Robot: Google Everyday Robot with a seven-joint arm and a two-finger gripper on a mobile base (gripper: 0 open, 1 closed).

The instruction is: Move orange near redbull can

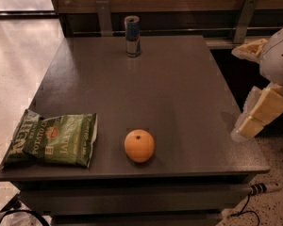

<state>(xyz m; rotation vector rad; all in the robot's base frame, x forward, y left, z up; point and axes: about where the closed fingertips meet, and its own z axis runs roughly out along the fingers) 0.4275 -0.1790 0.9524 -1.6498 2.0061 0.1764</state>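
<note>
The orange (139,145) sits near the front edge of the dark grey table (179,88), stem dimple up. The redbull can (132,36) stands upright at the far edge of the table, left of centre, well away from the orange. My gripper (240,91) hangs off the table's right side, level with its middle, to the right of and beyond the orange. Its two cream fingers (260,111) stand apart and hold nothing.
A green chip bag (54,139) lies flat at the front left corner, just left of the orange. A rail with metal brackets (245,18) runs behind the table. Light floor lies to the left, speckled floor and a cable (254,192) at the front right.
</note>
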